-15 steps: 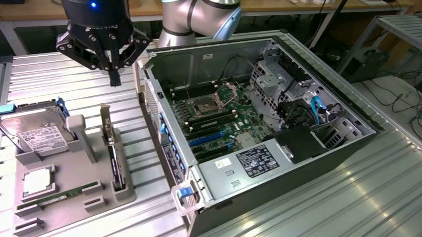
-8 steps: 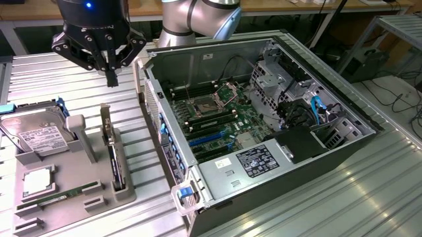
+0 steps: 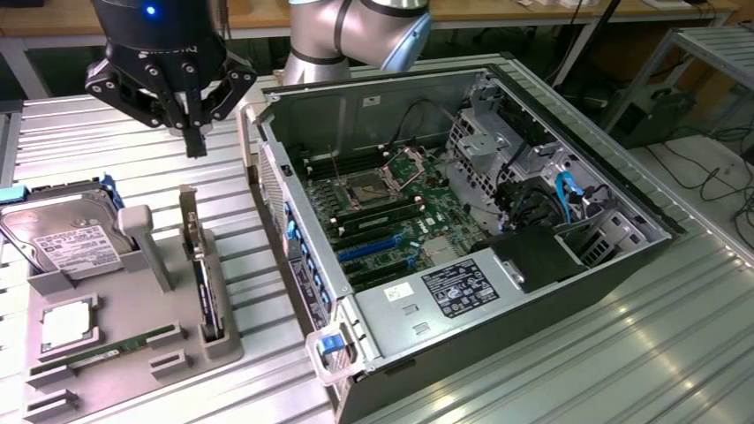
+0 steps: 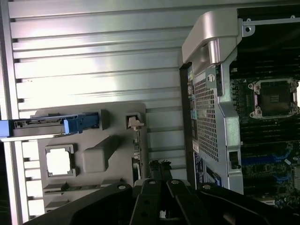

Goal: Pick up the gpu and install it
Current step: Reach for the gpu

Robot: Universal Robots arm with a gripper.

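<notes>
Nearest the lens in the exterior view, a grey holder tray (image 3: 154,300) sits on the ribbed metal bench (image 3: 94,146) at the exterior view's left.

On the tray, left to right:
- A silver hard drive (image 3: 65,238) with a white label leans in its cradle.
- Below it, a square processor chip (image 3: 69,323) lies flat in a recess.
- A slim green RAM stick (image 3: 112,349) lies near the tray's front.
- The gpu (image 3: 210,291) stands on edge in a slot along the tray's right side. Its silver bracket (image 3: 189,212) rises at the far end.

The pincer (image 3: 196,148) hangs above the bench, just beyond the bracket end of the gpu and clear of it. Its fingers are pressed together and the card is not in its grip. In the wrist view, the gpu lies edge-on directly ahead of the pincer body.

The grey robot arm (image 3: 353,35) stands behind the computer case (image 3: 353,106). The case lies open on its side, just beside the tray on the exterior view's right. Inside it are:
- a green motherboard (image 3: 389,221) with an open processor socket (image 3: 367,187)
- a labelled power supply (image 3: 465,287)
- blue cables (image 3: 566,196)
</notes>
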